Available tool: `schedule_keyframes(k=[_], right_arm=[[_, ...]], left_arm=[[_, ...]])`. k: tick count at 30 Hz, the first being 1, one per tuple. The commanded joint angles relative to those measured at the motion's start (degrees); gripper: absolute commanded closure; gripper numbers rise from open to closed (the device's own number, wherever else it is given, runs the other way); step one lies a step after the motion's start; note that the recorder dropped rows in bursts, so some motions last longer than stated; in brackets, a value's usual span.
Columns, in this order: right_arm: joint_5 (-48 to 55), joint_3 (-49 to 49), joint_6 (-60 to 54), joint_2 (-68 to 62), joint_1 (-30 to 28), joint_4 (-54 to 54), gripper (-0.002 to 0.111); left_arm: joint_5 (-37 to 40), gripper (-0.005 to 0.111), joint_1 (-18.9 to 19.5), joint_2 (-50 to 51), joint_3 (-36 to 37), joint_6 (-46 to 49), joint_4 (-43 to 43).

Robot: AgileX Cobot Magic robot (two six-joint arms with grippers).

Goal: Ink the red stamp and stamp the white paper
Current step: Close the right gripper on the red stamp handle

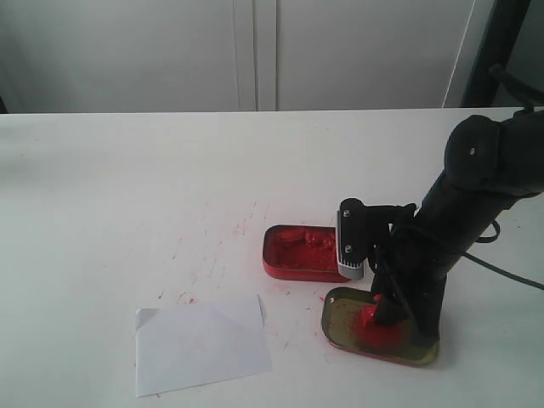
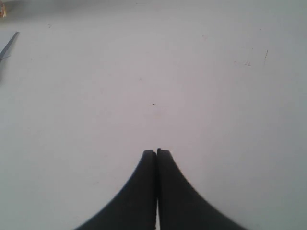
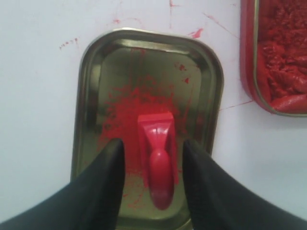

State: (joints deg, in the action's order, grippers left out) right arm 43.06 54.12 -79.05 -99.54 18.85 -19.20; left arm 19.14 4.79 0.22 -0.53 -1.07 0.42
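The red stamp (image 3: 157, 155) stands in the gold tin lid (image 3: 93, 72) on a smear of red paste; it also shows as a red spot (image 1: 368, 315) under the right arm. My right gripper (image 3: 154, 149) is open, one finger on either side of the stamp's knob, with a gap on both sides. The white paper (image 1: 199, 343) lies flat near the table's front, left of the lid, one corner folded. My left gripper (image 2: 157, 152) is shut on nothing over bare table; it is out of the exterior view.
The red tin of ink paste (image 1: 302, 252) sits open just behind the gold lid (image 1: 340, 333); its edge appears in the right wrist view (image 3: 278, 57). Red smudges mark the white table (image 1: 127, 195) around the tins. A paper edge (image 2: 7, 45) shows in the left wrist view.
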Motion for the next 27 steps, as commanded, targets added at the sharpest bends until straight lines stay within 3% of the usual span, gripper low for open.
schedule_keyframes(k=[1,12,16,27], right_arm=[[0.0,-0.3,-0.5,0.0,0.0,-0.5,0.071],[0.0,-0.3,-0.4,0.0,0.0,-0.3,0.094],[0.0,-0.3,-0.3,0.0,0.0,-0.3,0.108],[-0.2,0.1,3.4,1.4,0.0,-2.8,0.108]], left_arm=[[0.4,0.107,0.2,-0.2,0.5,-0.1,0.0],[0.4,0.107,0.2,-0.2,0.5,-0.1,0.0],[0.4,0.107,0.2,-0.2,0.5,-0.1,0.0],[0.4,0.107,0.2,-0.2,0.5,-0.1,0.0]])
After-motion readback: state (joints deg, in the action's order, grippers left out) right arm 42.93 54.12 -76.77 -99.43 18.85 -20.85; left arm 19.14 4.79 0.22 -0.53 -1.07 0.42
